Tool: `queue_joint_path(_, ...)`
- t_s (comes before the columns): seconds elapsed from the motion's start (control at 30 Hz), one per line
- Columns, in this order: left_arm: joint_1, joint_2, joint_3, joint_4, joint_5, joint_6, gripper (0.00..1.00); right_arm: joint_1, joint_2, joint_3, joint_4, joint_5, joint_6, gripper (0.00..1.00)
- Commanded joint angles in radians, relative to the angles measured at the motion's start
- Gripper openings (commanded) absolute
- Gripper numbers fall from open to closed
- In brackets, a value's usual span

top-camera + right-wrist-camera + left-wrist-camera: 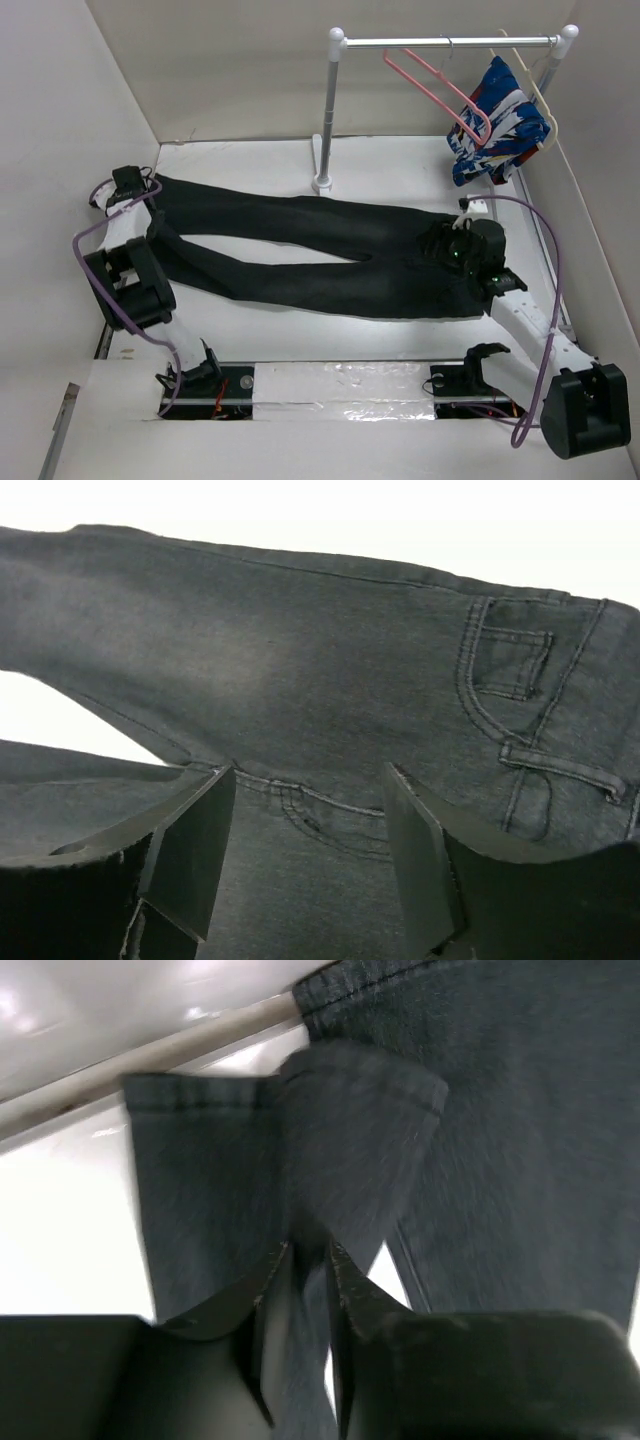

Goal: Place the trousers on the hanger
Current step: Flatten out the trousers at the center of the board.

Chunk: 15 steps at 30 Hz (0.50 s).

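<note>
From the top view, the trousers (300, 250) lie flat on the white table (250, 160). The two legs point to the left and the waist is on the right. The pink hanger (440, 85) hangs on the rail (450, 42) at the back, well apart from the trousers. The left gripper (128, 185) is down at the leg ends. The right gripper (445, 245) sits over the waist end. In the left wrist view, the left gripper (308, 1255) has its two fingers (355, 1295) very close together. A strip of dark cloth runs between them, so it pinches the trousers (520, 1140) by a leg end. The end of that leg is bunched up and folded over just past the fingertips. In the right wrist view, the right gripper (308, 775) has its fingers (195, 840) spread wide and it holds nothing. It is over the top of the trousers (300, 650), near the seam where the legs meet, and a pocket (510, 665) shows off to the right. Whether the fingertips touch the cloth or not, I cannot tell for sure.
</note>
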Motion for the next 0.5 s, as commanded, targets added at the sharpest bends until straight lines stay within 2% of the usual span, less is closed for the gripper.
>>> queue_joint_path(0.0,-0.013,0.08,0.098,-0.058,-0.003,0.05,0.18,-0.056,-0.018,-0.001,0.016,-0.011,0.023,0.68)
queue_joint_path(0.1,-0.038,0.064,0.093,-0.032,0.007,0.071,0.27,-0.088,-0.024,-0.018,0.037,-0.049,0.025,0.72)
queue_joint_path(0.2,-0.047,-0.012,0.041,-0.002,0.035,0.072,0.27,-0.088,-0.024,-0.018,0.048,-0.097,0.022,0.72)
queue_joint_path(0.27,-0.047,-0.096,-0.032,0.03,0.038,0.069,0.27,-0.088,-0.036,-0.03,0.057,-0.097,0.022,0.69)
queue_joint_path(0.43,-0.001,-0.27,-0.152,0.064,0.04,0.055,0.28,-0.088,-0.056,-0.057,0.097,-0.121,0.028,0.65)
queue_joint_path(0.47,-0.001,-0.291,-0.181,0.066,0.035,0.047,0.37,-0.088,-0.059,-0.055,0.096,-0.123,0.028,0.65)
